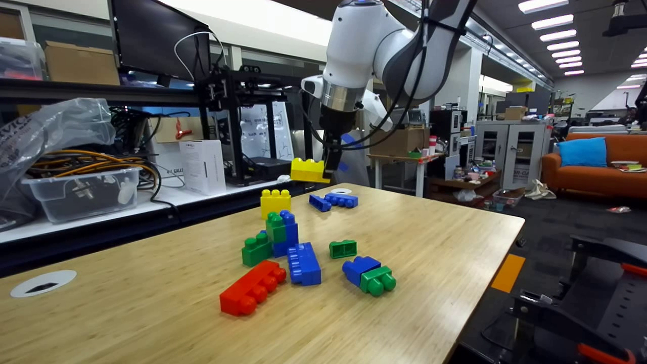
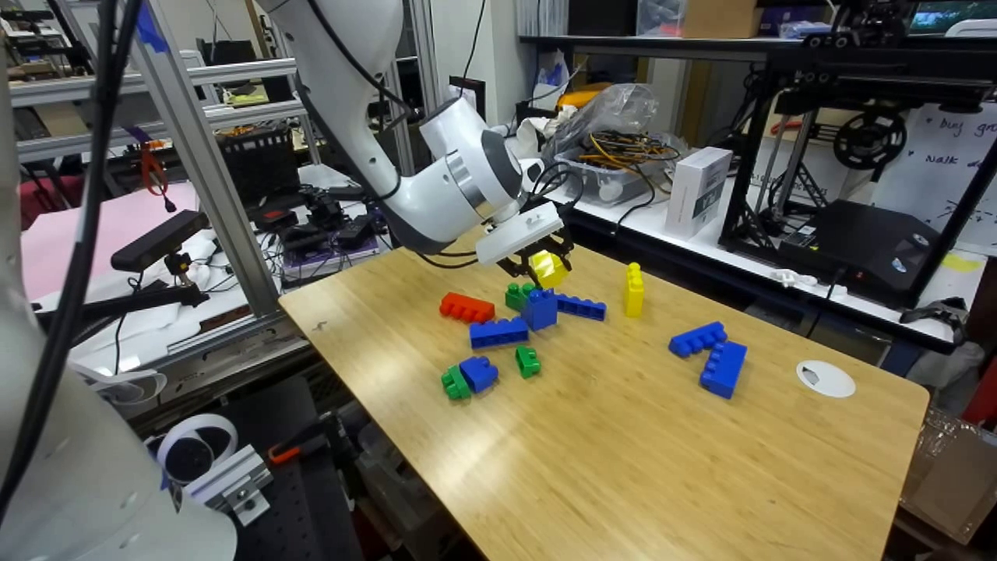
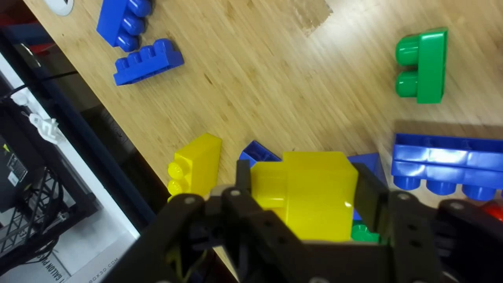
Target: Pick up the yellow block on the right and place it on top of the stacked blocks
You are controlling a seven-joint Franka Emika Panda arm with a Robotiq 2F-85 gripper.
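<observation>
"What has the gripper (image 3: pixel 304 192)?"
"The yellow block (image 2: pixel 548 269), pinched, looking slightly tilted — above the table (image 2: pixel 662 460); the stacked blocks (image 2: pixel 539 310) at its six o'clock in an exterior view."
"Risk?"
"Pressed down crooked, it could topple them."
"Room?"
"Widest toward five — three has the standing yellow brick (image 2: pixel 634 293), near the table's edge."

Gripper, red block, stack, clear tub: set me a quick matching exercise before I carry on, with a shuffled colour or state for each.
1. gripper
2. red block
3. stack
4. clear tub

A. heaped with cables
B. closed on a yellow block
C. blue and green
D. lying on its side

Pairs: 1-B; 2-D; 3-C; 4-A
</observation>
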